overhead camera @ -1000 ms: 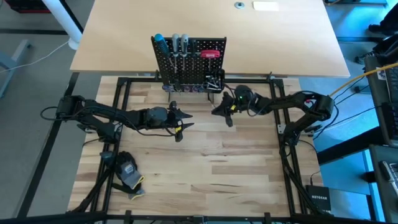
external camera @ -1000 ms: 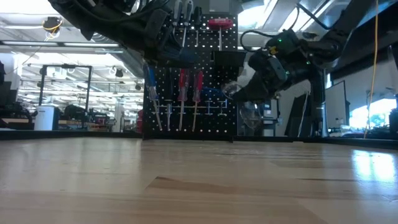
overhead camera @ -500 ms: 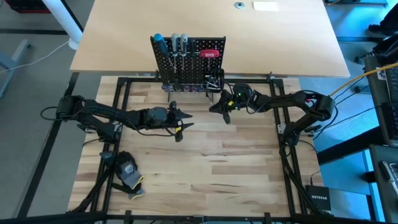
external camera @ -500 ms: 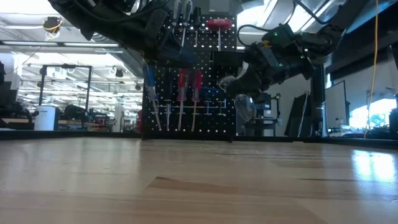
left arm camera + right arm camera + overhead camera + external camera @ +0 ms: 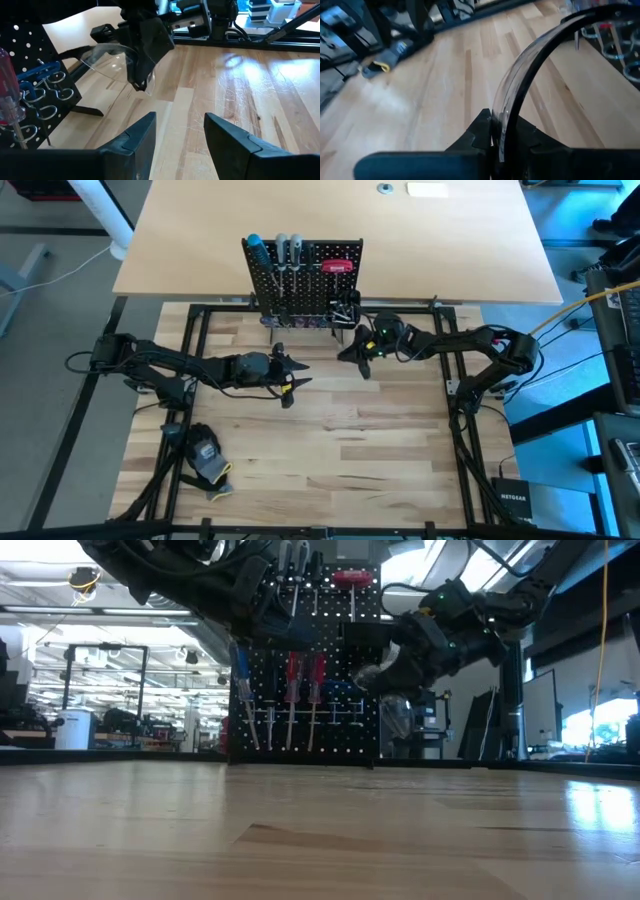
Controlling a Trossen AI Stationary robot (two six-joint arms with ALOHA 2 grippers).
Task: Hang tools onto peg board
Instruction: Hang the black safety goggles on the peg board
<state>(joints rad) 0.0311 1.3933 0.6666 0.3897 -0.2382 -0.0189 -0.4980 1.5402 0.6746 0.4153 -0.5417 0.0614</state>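
Observation:
The black peg board (image 5: 303,280) stands upright at the table's far edge. Blue, grey and red-handled screwdrivers and a red T-handle hang on it, seen also in the low view (image 5: 300,690). My right gripper (image 5: 356,357) is just in front of the board's right end, above the table, shut on a pair of clear safety glasses (image 5: 107,62). My left gripper (image 5: 290,385) hovers left of it over the table's middle, open and empty, its fingers (image 5: 135,137) apart. My right gripper pinches the glasses' clear curved lens (image 5: 501,120) between its two fingers, at the lens edge with the dark rim. The glasses are lifted clear of the table. The lens curves away from the fingers toward the peg board, and part of it hangs below them (image 5: 393,715).
A black-and-yellow glove (image 5: 207,458) lies near the table's left near corner. Wire ring hooks (image 5: 47,95) stick out of the board's lower part. A black frame (image 5: 190,380) runs around the wooden tabletop. A tan tabletop (image 5: 340,220) lies behind the board.
My right gripper has gone a little toward the peg board and up, tipping as it went, with the clear glasses still in its fingers.

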